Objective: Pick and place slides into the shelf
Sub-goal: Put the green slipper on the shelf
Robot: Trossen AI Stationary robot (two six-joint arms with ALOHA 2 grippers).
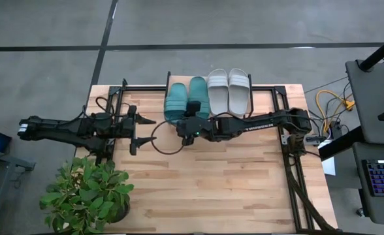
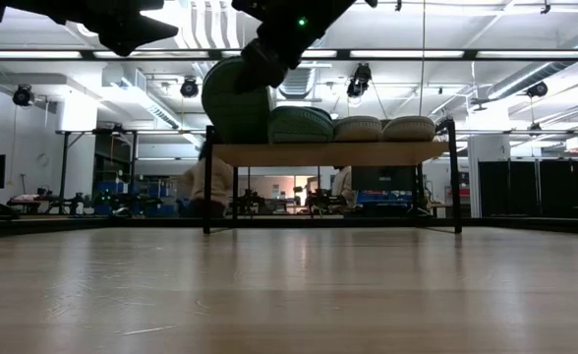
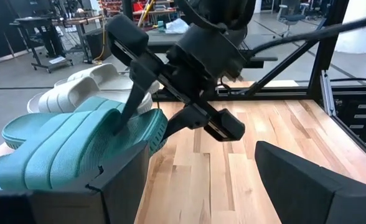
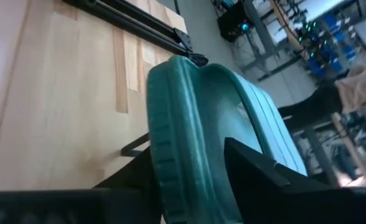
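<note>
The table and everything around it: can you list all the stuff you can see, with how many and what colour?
Teal slides: two, teal green, on the shelf's left half; the leftmost is tilted up.
Grey slides: two, light grey, on the shelf's right half.
Shelf: one, light wood with black legs, at the table's far edge.
Plant: one, green, at the table's near left corner.
Table: one, light wood.
Keyboard: one, lit, on a desk right of the table.
Left gripper: open, empty, left of the shelf.
Right gripper: at the leftmost teal slide's toe.
</note>
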